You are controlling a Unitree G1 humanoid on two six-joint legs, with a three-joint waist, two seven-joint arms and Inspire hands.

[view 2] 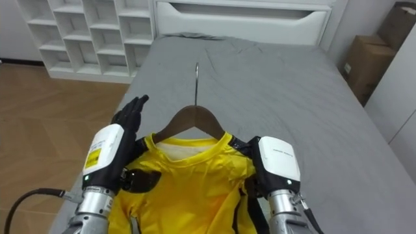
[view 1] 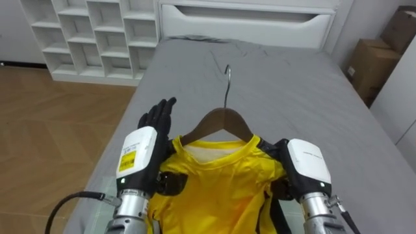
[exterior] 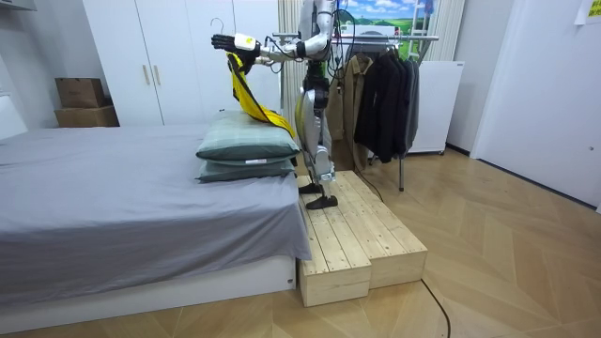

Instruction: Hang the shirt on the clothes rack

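Now the hanger point(view 1: 224, 120) bearing the yellow shirt point(view 1: 214, 185) is spanning lower centre crosswise between flat-fingered left hand point(view 1: 146, 146) and right hand point(view 1: 307, 162), hold untellable.

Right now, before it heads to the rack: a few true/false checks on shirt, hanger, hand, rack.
1. The yellow shirt sits on a wooden hanger. True.
2. The left hand has its fingers curled into a fist. False: they are straight.
3. The hanger's hook is over the rack's bar. False: it points free above the grey bed; the rack stands behind the robot.
4. Dark garments hang on the rack. True.
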